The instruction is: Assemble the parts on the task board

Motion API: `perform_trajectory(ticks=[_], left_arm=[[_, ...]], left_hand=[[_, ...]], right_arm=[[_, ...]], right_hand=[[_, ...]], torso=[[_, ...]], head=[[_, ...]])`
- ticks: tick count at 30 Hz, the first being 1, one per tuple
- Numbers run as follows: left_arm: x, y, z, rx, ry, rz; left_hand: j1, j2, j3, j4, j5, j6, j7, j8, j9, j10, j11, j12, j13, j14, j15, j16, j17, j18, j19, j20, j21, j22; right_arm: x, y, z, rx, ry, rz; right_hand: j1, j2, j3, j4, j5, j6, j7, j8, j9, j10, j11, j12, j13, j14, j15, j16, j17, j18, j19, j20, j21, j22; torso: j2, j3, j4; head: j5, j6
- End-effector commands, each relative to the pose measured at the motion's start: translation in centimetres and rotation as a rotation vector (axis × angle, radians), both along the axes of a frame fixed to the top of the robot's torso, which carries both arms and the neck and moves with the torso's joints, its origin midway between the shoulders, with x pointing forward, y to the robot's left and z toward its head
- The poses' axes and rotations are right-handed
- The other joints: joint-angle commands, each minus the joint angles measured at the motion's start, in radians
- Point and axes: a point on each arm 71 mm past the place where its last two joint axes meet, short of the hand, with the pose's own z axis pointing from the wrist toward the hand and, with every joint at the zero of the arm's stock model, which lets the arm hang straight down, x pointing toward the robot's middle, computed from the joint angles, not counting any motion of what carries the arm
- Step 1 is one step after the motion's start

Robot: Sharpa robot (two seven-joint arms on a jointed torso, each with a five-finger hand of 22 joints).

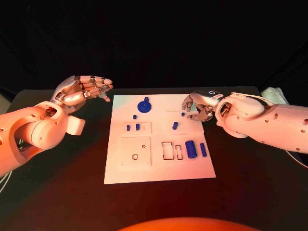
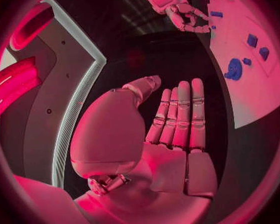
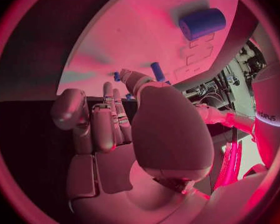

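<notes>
Black cloth hangs behind a black table (image 1: 265, 178), where a white task board (image 1: 161, 168) lies flat in the middle between two white robot arms.

The left hand (image 1: 83, 90) hovers above the table just off the board's far left corner, palm turned down, fingers stretched out side by side and holding nothing; the left wrist view shows the same flat, empty palm (image 2: 177, 134).

The right hand (image 1: 201, 107) hangs over the board's far right edge with its fingers curled downward toward the surface. Nothing is pinched beneath them in either the head view or the right wrist view (image 3: 109, 124).

Blue parts sit scattered on the board: a round disc with a knob (image 1: 145, 106) near the far edge, two small pegs (image 1: 133, 127) in a square outline left of centre, a short pin (image 1: 174, 125) close to the right hand, and a thick cylinder (image 1: 191, 149) beside a thin rod (image 1: 203, 149) toward the near right. Rectangular slots (image 1: 168, 150) lie just left of the cylinder.
</notes>
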Motion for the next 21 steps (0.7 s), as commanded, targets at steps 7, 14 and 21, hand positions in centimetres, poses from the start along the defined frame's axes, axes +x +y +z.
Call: perform_trajectory(ticks=[7, 14, 21], left_arm=[[-0.2, 0.2, 0.2, -0.053, -0.006, -0.002], [-0.2, 0.4, 0.2, -0.049, -0.004, 0.008], [-0.2, 0.5, 0.2, -0.046, 0.000, 0.012]], left_hand=[[0.008, 0.007, -0.004, -0.001, -0.002, -0.008, 0.003, -0.005, 0.000, 0.004, 0.002, 0.002, -0.002, 0.002, 0.001, -0.006, -0.002, 0.012, 0.008, 0.004, -0.006, -0.003], [0.009, 0.008, -0.005, -0.001, -0.002, -0.010, 0.005, -0.007, 0.000, 0.002, 0.004, 0.001, -0.003, 0.003, 0.002, -0.009, -0.003, 0.011, 0.010, 0.004, -0.010, -0.006], [0.011, 0.010, -0.005, -0.001, -0.002, -0.013, 0.007, -0.008, -0.001, 0.001, 0.005, 0.000, -0.003, 0.004, 0.002, -0.012, -0.003, 0.011, 0.012, 0.004, -0.012, -0.008]], right_arm=[[0.4, 0.8, -0.8, -0.055, -0.037, -0.019], [0.7, 1.4, -1.2, -0.047, -0.039, -0.023], [1.0, 1.7, -1.6, -0.051, -0.025, -0.028]], right_hand=[[-0.003, 0.015, 0.063, -0.006, -0.041, 0.043, -0.003, -0.001, -0.003, 0.038, -0.004, -0.022, -0.058, 0.044, 0.001, 0.020, 0.016, -0.017, 0.020, -0.003, 0.039, 0.033], [-0.007, 0.024, 0.107, -0.015, -0.041, 0.063, -0.002, -0.001, -0.002, 0.062, -0.002, -0.037, -0.091, 0.044, 0.002, 0.021, 0.014, -0.019, 0.025, -0.002, 0.052, 0.045], [-0.011, 0.047, 0.156, -0.032, -0.067, 0.082, -0.003, 0.004, 0.003, 0.090, -0.004, -0.051, -0.120, 0.044, 0.001, 0.020, 0.012, -0.020, 0.026, -0.003, 0.061, 0.055]], torso=[[0.001, 0.0018, 0.0021], [0.002, 0.0027, 0.0000], [0.002, 0.0030, -0.0004]], head=[[-0.004, -0.002], [-0.002, -0.004], [-0.003, -0.007]])
